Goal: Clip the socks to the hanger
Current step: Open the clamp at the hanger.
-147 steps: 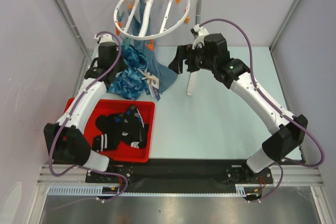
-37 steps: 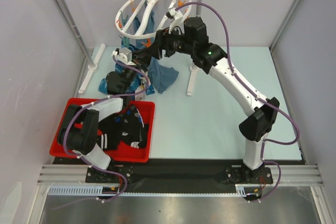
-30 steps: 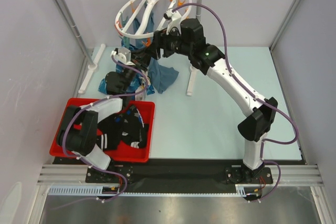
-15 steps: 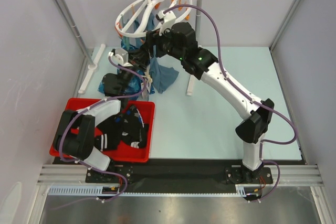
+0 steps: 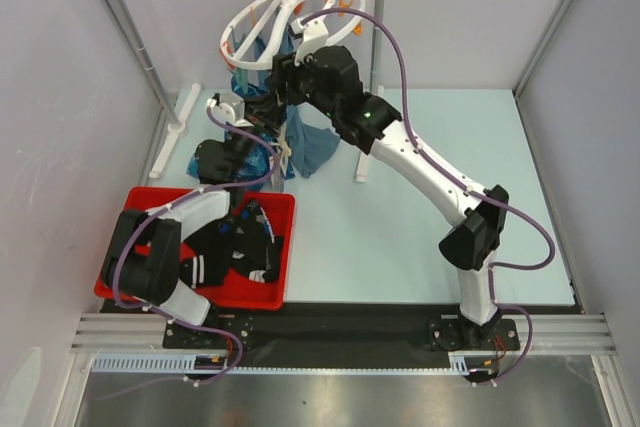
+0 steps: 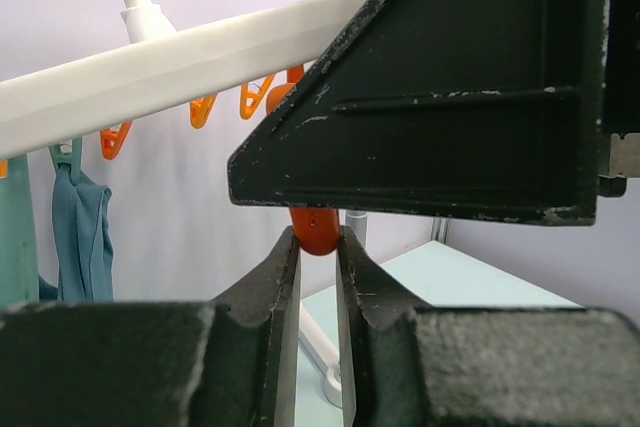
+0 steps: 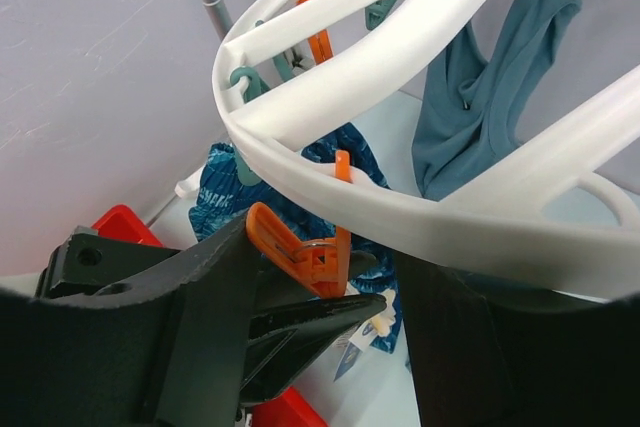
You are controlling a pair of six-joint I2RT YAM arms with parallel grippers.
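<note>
Left end effector (image 6: pixel 314 249) clenched on orange plastic clip (image 6: pixel 316 230) under white round plastic hanger (image 6: pixel 150 72); right end effector (image 7: pixel 330 282) straddles it, can't tell if gripping. Squeeze handles squarely.

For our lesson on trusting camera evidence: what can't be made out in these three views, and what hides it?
1. Top view: the pinched orange clip, under the right gripper and wrist.
2. Left wrist view: part of the hanger, behind the right gripper's body.
3. Top view: how many socks; tangled black pile, too small.
</note>
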